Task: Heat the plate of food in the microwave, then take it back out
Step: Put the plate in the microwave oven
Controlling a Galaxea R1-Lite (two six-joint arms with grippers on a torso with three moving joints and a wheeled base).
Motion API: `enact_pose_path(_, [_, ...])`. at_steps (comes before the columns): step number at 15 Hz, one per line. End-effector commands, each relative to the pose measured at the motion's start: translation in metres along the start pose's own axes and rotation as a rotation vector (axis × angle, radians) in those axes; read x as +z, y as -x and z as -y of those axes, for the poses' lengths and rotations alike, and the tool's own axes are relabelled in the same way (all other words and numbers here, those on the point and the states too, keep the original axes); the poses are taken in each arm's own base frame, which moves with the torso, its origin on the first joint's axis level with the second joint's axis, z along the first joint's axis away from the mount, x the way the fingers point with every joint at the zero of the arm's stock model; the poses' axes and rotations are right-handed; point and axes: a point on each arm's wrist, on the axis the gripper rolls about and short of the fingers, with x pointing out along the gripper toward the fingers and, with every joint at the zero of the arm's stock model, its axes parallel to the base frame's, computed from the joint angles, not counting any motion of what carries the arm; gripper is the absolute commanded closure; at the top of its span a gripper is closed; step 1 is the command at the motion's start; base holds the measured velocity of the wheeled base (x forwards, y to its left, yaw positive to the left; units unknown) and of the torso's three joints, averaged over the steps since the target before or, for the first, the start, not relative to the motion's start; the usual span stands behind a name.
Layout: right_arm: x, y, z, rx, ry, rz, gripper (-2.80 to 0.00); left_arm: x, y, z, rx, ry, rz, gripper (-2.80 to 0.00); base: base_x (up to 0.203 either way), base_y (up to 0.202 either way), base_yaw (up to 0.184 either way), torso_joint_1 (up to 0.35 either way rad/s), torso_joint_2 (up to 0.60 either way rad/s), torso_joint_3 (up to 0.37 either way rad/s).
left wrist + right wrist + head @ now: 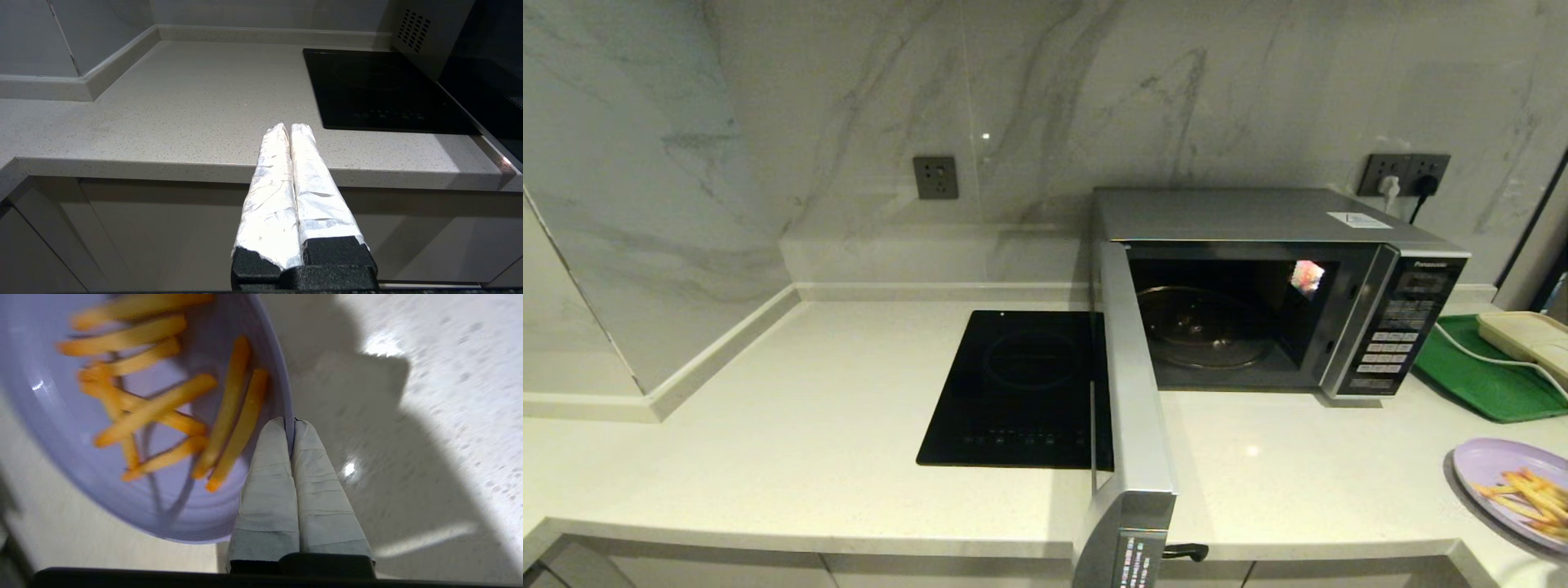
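Note:
The silver microwave [1282,286] stands at the back right of the counter, its door [1131,392] swung wide open towards me and its glass turntable [1205,327] bare. The lilac plate of food [1515,482] with orange fries sits at the right edge of the head view, near the counter's front. In the right wrist view my right gripper [291,424] is shut on the rim of the plate of food [135,490], one finger inside and one outside. My left gripper [290,127] is shut on nothing, hanging in front of the counter's front edge, left of the hob.
A flat black induction hob [1021,392] lies left of the open door. A green tray [1490,376] holding a cream box [1531,339] and a white cable sits right of the microwave. Marble walls close the back and the left corner.

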Motion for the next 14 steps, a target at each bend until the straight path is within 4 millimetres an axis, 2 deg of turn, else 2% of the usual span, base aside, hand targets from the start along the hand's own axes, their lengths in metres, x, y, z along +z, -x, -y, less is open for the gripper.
enact_pose_path(1, [-0.003,0.032,0.001,0.105,0.064,0.023,0.0,0.0,0.0,0.0,0.001,0.001,0.001,0.0,0.0,0.0,0.0,0.0,0.0,0.0])
enact_pose_path(4, [-0.014,0.051,0.0,0.163,0.151,0.011,0.0,0.0,0.0,0.0,0.001,0.0,0.002,0.0,0.0,0.0,0.0,0.0,0.0,0.0])
enact_pose_path(8, [-0.039,0.068,-0.005,0.222,0.229,-0.075,0.0,0.0,0.0,0.0,0.001,0.001,0.001,0.0,0.0,0.0,0.0,0.0,0.0,0.0])
enact_pose_path(11, [-0.07,0.079,-0.011,0.271,0.312,-0.124,0.0,0.0,0.0,0.0,0.001,0.001,0.001,0.0,0.0,0.0,0.0,0.0,0.0,0.0])
enact_pose_path(14, [-0.11,0.097,-0.029,0.333,0.375,-0.16,0.0,0.0,0.0,0.0,0.001,0.0,0.001,0.0,0.0,0.0,0.0,0.0,0.0,0.0])
